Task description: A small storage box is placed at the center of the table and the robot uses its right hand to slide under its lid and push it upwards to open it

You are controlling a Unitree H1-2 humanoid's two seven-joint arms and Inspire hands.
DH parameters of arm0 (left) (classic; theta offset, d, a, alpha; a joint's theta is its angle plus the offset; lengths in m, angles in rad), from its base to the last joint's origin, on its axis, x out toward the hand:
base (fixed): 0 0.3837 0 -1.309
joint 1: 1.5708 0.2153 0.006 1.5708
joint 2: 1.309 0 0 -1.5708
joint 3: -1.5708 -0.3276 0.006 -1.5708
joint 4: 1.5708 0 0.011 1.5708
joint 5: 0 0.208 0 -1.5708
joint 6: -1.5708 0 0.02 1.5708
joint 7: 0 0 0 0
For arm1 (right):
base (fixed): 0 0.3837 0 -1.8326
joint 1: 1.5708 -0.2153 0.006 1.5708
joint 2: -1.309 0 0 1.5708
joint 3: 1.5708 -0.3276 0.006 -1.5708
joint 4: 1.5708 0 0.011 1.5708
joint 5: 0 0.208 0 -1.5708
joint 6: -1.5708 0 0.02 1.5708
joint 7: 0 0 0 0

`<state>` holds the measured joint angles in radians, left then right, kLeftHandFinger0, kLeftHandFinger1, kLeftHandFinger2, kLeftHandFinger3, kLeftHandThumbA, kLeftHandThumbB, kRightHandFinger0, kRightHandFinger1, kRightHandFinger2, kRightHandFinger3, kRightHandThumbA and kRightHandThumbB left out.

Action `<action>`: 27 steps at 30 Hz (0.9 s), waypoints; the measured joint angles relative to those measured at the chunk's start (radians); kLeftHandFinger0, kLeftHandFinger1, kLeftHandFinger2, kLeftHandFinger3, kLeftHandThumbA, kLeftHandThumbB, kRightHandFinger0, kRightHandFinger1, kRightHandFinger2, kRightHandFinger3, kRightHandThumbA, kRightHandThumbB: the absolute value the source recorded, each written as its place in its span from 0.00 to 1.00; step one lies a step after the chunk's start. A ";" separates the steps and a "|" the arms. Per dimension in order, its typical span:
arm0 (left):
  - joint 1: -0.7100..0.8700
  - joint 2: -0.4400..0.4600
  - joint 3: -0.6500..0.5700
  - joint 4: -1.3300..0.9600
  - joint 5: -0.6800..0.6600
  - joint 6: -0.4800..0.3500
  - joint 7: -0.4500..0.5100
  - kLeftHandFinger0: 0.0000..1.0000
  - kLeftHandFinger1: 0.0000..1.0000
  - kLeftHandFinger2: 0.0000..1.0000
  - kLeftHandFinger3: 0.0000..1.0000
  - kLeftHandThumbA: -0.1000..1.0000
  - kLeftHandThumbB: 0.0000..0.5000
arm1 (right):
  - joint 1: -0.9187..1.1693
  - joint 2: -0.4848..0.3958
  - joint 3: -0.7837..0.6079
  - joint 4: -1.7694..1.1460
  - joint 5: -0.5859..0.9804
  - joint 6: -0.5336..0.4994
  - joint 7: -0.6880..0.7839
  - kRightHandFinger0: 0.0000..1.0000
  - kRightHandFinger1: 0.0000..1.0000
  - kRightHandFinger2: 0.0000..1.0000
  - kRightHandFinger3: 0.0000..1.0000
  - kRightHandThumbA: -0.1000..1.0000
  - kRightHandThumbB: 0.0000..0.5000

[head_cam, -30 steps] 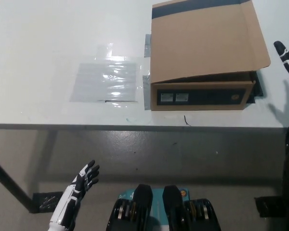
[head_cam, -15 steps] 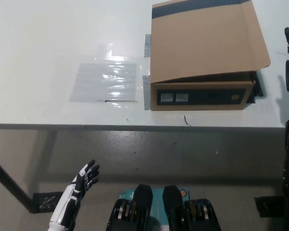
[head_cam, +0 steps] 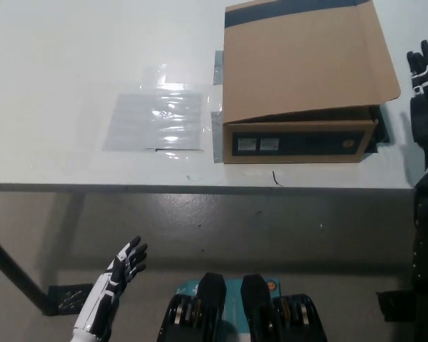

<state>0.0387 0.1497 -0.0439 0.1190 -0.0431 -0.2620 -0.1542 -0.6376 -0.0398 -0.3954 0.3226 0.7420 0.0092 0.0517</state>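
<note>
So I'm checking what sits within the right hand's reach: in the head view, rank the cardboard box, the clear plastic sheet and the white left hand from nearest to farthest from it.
From the black right hand, at the picture's right edge beside the table:
1. Cardboard box, just to its left on the table.
2. Clear plastic sheet, further left, beyond the box.
3. White left hand, far lower left, below the table edge.

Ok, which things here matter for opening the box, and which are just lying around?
For the job:
storage box
its lid
right hand, open beside the box

Lying about:
clear plastic sheet
left hand, resting below the table edge
</note>
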 measured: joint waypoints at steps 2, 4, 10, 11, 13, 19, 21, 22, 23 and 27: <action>0.000 0.000 0.000 0.000 0.000 0.000 0.000 1.00 1.00 1.00 1.00 1.00 0.57 | 0.000 0.003 0.000 0.003 0.000 0.000 0.000 1.00 1.00 1.00 1.00 1.00 0.56; 0.000 0.000 0.000 0.000 0.000 0.000 0.000 1.00 1.00 1.00 1.00 1.00 0.57 | 0.000 0.004 -0.001 0.012 0.001 -0.001 0.005 1.00 1.00 1.00 1.00 1.00 0.56; 0.000 0.000 0.000 0.000 0.000 0.000 0.000 1.00 1.00 1.00 1.00 1.00 0.55 | -0.002 0.004 -0.003 0.045 0.002 -0.008 0.019 1.00 1.00 1.00 1.00 1.00 0.59; 0.000 0.000 0.000 0.000 0.000 0.000 0.000 1.00 1.00 1.00 1.00 1.00 0.53 | -0.004 0.004 -0.003 0.051 0.002 -0.010 0.019 1.00 1.00 1.00 1.00 1.00 0.59; 0.000 0.000 0.000 0.000 -0.001 0.000 -0.001 1.00 1.00 1.00 1.00 1.00 0.54 | -0.006 0.005 -0.003 0.058 0.002 -0.013 0.020 1.00 1.00 1.00 1.00 1.00 0.60; 0.000 0.000 0.000 0.000 -0.003 0.000 -0.001 1.00 1.00 1.00 1.00 1.00 0.58 | -0.008 0.009 -0.002 0.061 -0.004 -0.030 0.020 1.00 1.00 1.00 1.00 1.00 0.61; 0.000 0.000 0.000 0.000 -0.003 0.000 -0.001 1.00 1.00 1.00 1.00 1.00 0.59 | -0.008 0.009 -0.002 0.061 -0.004 -0.032 0.020 1.00 1.00 1.00 1.00 1.00 0.61; 0.000 0.000 0.000 0.000 -0.003 0.000 -0.001 1.00 1.00 1.00 1.00 1.00 0.58 | -0.009 0.009 -0.002 0.061 -0.004 -0.033 0.020 1.00 1.00 1.00 1.00 1.00 0.61; 0.000 0.000 0.000 0.000 -0.003 0.000 -0.001 1.00 1.00 1.00 1.00 1.00 0.58 | -0.009 0.010 -0.002 0.061 -0.004 -0.034 0.020 1.00 1.00 1.00 1.00 1.00 0.64; 0.000 0.000 0.000 0.000 -0.003 0.000 -0.001 1.00 1.00 1.00 1.00 1.00 0.60 | -0.011 0.012 -0.002 0.062 -0.005 -0.039 0.020 1.00 1.00 1.00 1.00 1.00 0.66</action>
<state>0.0386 0.1498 -0.0439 0.1191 -0.0462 -0.2622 -0.1551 -0.6481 -0.0279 -0.3974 0.3842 0.7369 -0.0302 0.0716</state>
